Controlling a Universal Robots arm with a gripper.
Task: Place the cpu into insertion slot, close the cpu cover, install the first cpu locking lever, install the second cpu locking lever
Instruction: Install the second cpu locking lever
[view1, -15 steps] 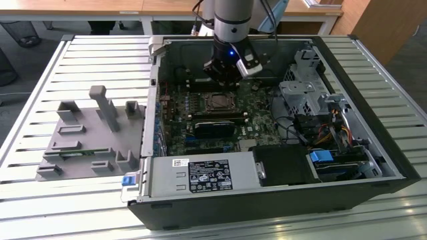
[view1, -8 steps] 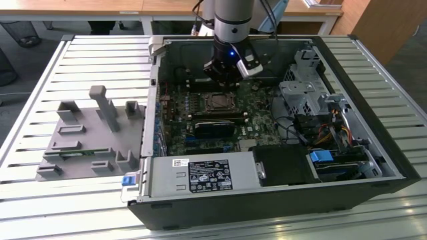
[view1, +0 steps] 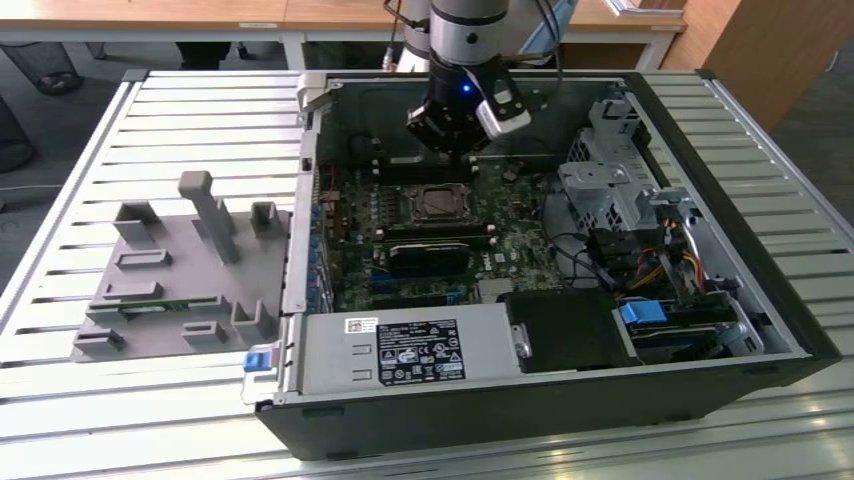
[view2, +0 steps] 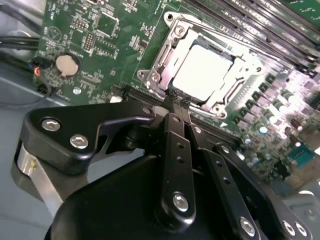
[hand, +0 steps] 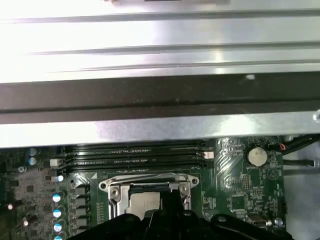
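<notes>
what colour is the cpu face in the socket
Dull silver-grey, almost white under the light; the cpu shows best in the second wrist view.

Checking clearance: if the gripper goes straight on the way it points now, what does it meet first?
Probably the cpu cover, at its near edge. The gripper has its fingertips together just short of that edge, with the cpu seated inside. Depth is unclear; it may already touch.
</notes>
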